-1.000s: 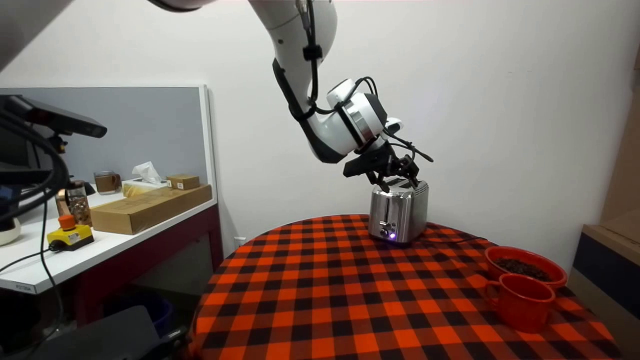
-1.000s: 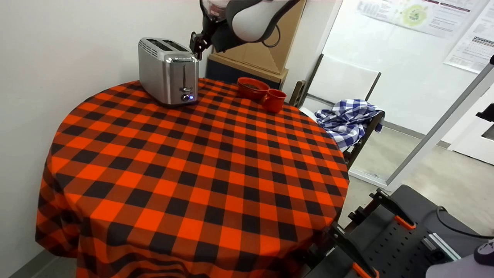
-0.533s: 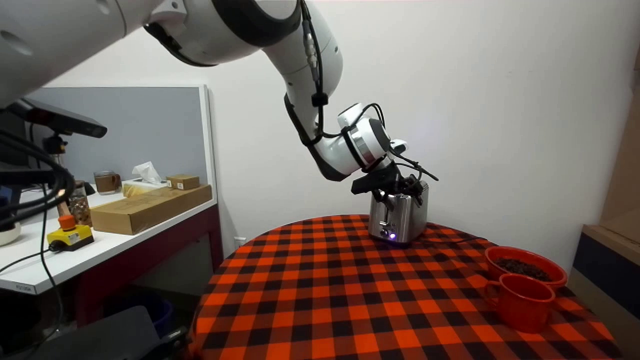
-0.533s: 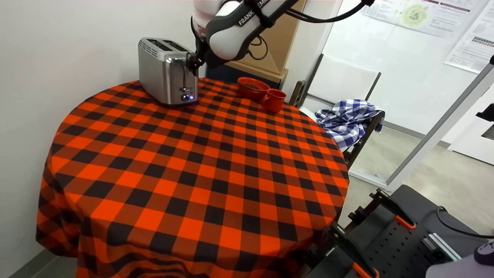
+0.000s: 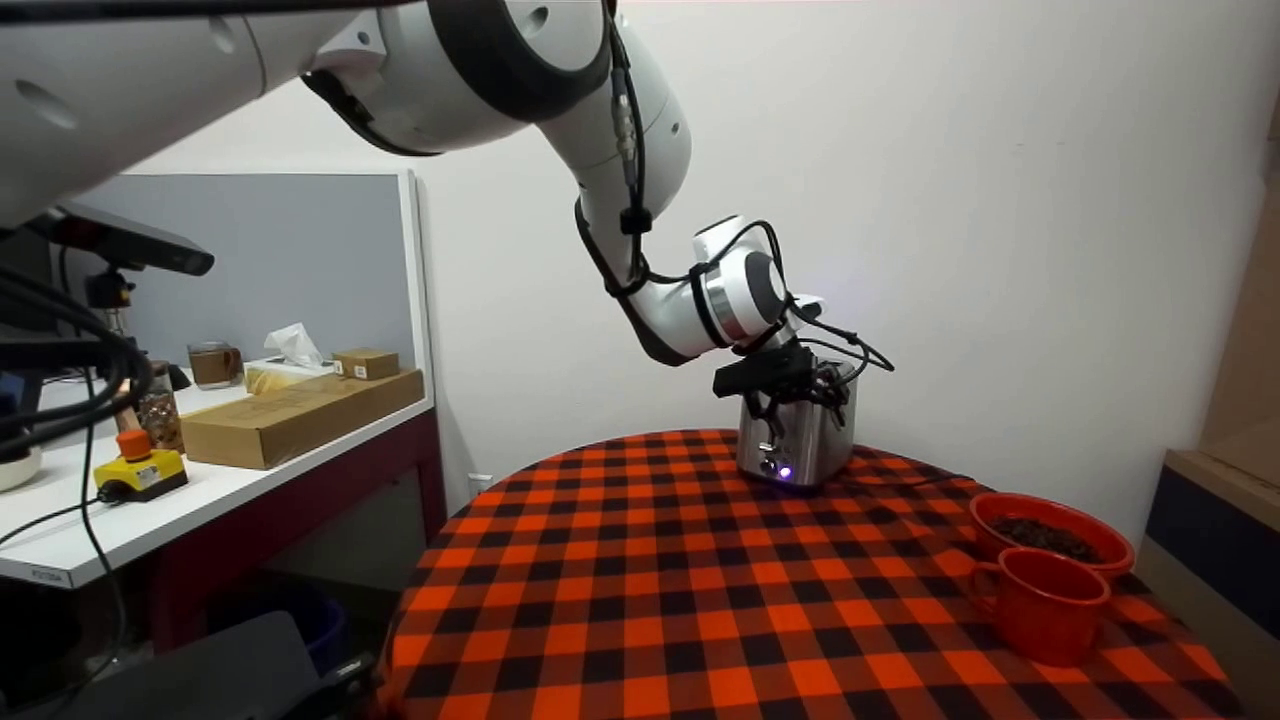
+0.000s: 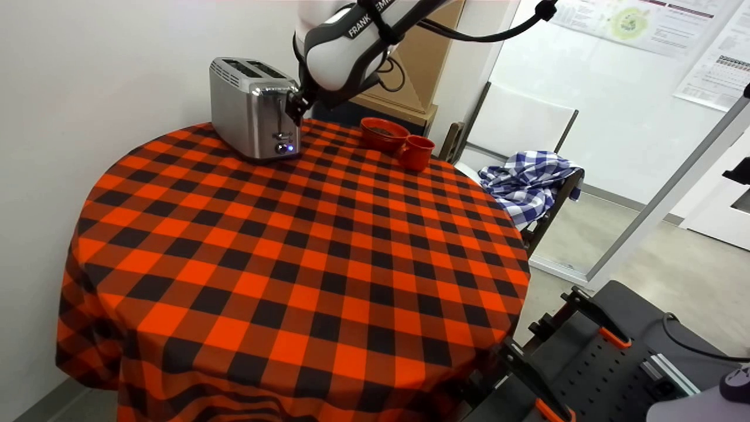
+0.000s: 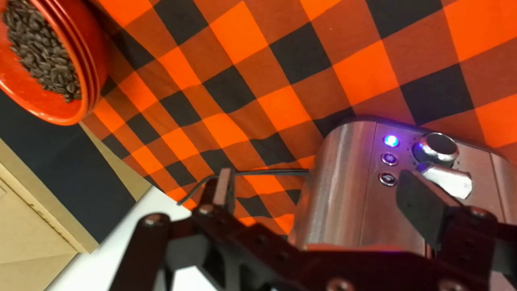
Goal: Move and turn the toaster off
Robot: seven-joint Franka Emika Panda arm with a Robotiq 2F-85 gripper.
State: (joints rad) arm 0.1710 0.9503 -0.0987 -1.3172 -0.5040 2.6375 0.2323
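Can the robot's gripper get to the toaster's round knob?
Probably yes: the gripper is open near the front of the toaster, and the knob is mostly uncovered. The lever sticking out just above might get in the way.

Tablecloth (image 6: 281,252) orange-red, black check; toaster (image 6: 252,111) silver; bowl (image 7: 24,81), mug (image 5: 1055,625) red; fingers (image 7: 420,204) dark.

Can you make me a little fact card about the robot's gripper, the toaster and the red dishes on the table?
Toaster: silver, upright on the red-and-black checked cloth
Light: glowing blue
Lever: low in its slot
Gripper: open, by the toaster's control side; can't tell if touching
Bowl: red, with dark brown bean-like bits
Cup: red, beside the bowl
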